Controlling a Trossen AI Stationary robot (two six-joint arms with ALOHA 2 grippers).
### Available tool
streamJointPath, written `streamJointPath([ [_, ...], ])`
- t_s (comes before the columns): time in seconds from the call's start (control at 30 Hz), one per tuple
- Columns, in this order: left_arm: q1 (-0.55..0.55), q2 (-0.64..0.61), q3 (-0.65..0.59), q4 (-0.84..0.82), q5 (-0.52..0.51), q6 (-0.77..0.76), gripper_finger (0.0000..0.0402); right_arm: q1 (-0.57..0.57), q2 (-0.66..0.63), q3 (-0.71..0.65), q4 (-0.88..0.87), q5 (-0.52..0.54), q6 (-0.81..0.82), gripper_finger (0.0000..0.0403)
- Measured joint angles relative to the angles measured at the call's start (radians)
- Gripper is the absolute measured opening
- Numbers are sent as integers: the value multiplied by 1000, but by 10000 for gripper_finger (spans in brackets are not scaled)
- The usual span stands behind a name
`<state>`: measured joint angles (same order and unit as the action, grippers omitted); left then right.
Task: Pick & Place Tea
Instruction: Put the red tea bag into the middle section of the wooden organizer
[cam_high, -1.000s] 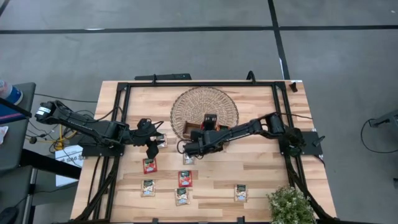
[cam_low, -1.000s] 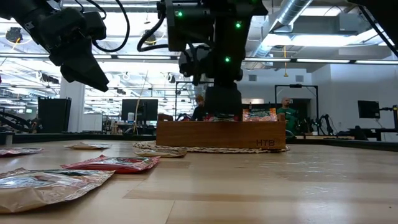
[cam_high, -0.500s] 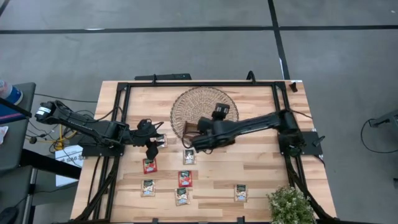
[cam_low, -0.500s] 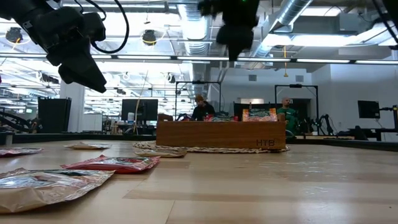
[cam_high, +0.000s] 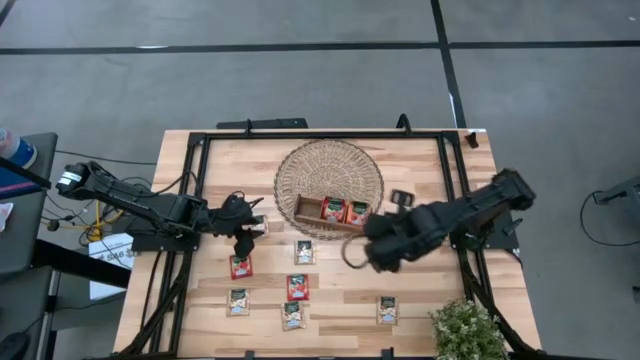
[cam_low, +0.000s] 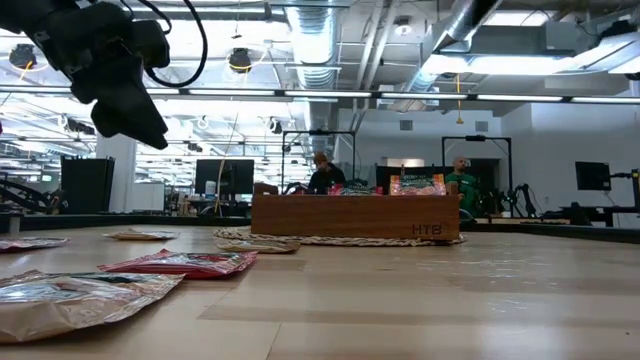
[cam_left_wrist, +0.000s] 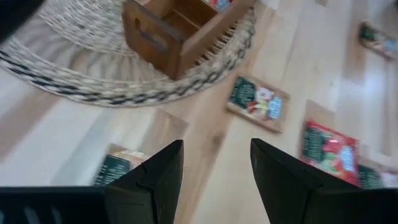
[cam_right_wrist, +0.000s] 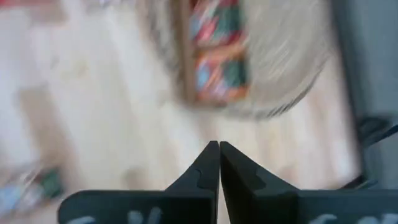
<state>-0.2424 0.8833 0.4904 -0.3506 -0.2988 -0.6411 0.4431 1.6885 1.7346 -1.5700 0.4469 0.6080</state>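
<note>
The tea lies as small flat sachets on the wooden table: a red one (cam_high: 240, 266), a cream-green one (cam_high: 304, 252), another red one (cam_high: 298, 287) and several more nearer the front edge. Two red sachets (cam_high: 345, 210) lie in the brown wooden tray (cam_high: 308, 218), which stands on a round woven mat (cam_high: 329, 165). My left gripper (cam_high: 246, 228) hovers open over the left part of the table, beside a cream-green sachet (cam_left_wrist: 115, 168). My right gripper (cam_right_wrist: 219, 149) is shut with nothing in it, high over the table to the near right of the tray.
A black frame (cam_high: 200, 180) runs around the tabletop. A potted plant (cam_high: 466, 332) stands at the near right corner. Bare wood lies right of the tray and between the sachets. People and equipment show in the room beyond the table.
My right gripper has risen from the tray, out of the top of the low view, and swung toward the table's right and near edges, turning as it went. With the arm gone, two red sachets show in the tray. The loose sachets have stayed in place.
</note>
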Motion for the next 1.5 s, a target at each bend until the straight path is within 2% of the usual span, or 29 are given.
streamJointPath([
  [0.2,0,0,0,52,130,-89,179,147,-128,-278,69,-175,213,6],
  [0.4,-2,2,12,156,216,-193,179,310,-195,-553,309,-210,425,1],
  [0.57,-34,104,150,167,216,-194,179,385,-196,-680,480,-263,504,1],
  [0.7,-68,289,353,67,216,-128,179,409,-196,-724,559,-265,510,1],
  [0.87,-74,564,647,-253,231,-87,179,421,-196,-739,562,-237,485,0],
  [0.93,-74,666,743,-356,266,-82,179,423,-196,-739,563,-218,471,0],
  [1.03,-74,779,836,-380,364,-56,179,427,-196,-739,565,-212,448,0],
  [1.1,-75,815,877,-378,399,-22,179,429,-196,-739,567,-212,441,0],
  [1.2,-83,832,886,-375,395,-2,179,437,-196,-739,582,-212,439,0],
  [1.4,-128,832,874,-449,276,49,179,463,-196,-739,589,-212,439,0],
  [1.5,-141,832,840,-441,256,50,179,469,-196,-739,592,-212,439,0],
])
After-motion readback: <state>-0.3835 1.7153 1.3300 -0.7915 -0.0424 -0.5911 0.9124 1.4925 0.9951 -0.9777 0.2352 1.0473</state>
